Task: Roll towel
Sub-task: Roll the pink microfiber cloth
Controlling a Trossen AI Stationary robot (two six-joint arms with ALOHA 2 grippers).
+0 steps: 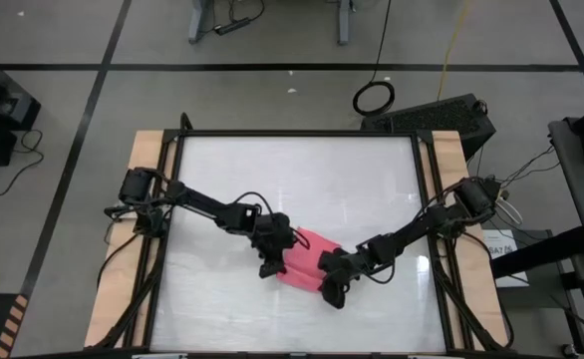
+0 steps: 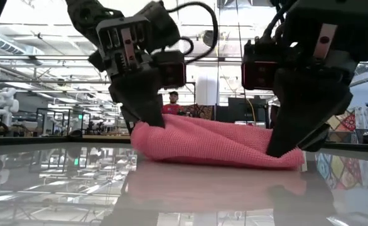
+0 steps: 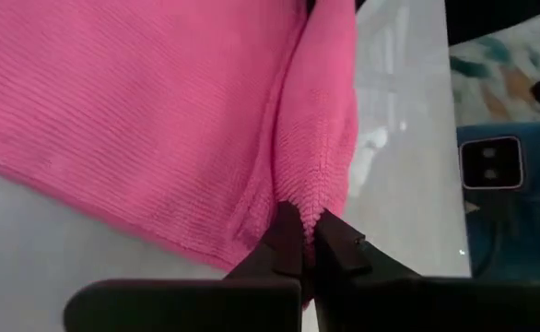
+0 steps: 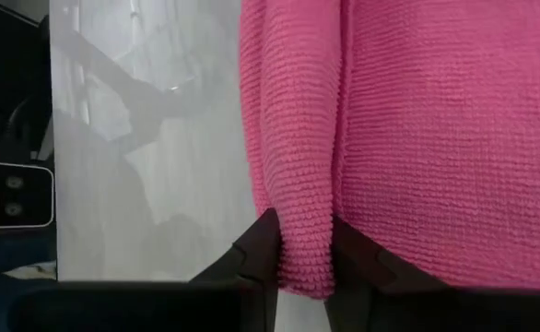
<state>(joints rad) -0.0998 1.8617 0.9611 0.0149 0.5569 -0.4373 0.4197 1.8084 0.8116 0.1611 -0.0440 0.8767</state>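
Left gripper (image 3: 305, 242) and right gripper (image 4: 299, 249) each pinch the towel (image 1: 307, 261) edge fold; soft, limp, light, likely best held at corners.

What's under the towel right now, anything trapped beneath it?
The towel lies on the bare white table. Both the left gripper and right gripper pinch its edge. Nothing else shows; the covered part is hidden.

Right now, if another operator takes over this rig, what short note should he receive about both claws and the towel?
Left claw: shut on a fold at one end of the towel.
Right claw: shut on a fold at the other end.
Towel: near the middle of the table, bunched between the two claws, its underside on the surface.
Done: both ends gripped, the edge folded over.
Left: rolling it up; no finished roll is visible yet.
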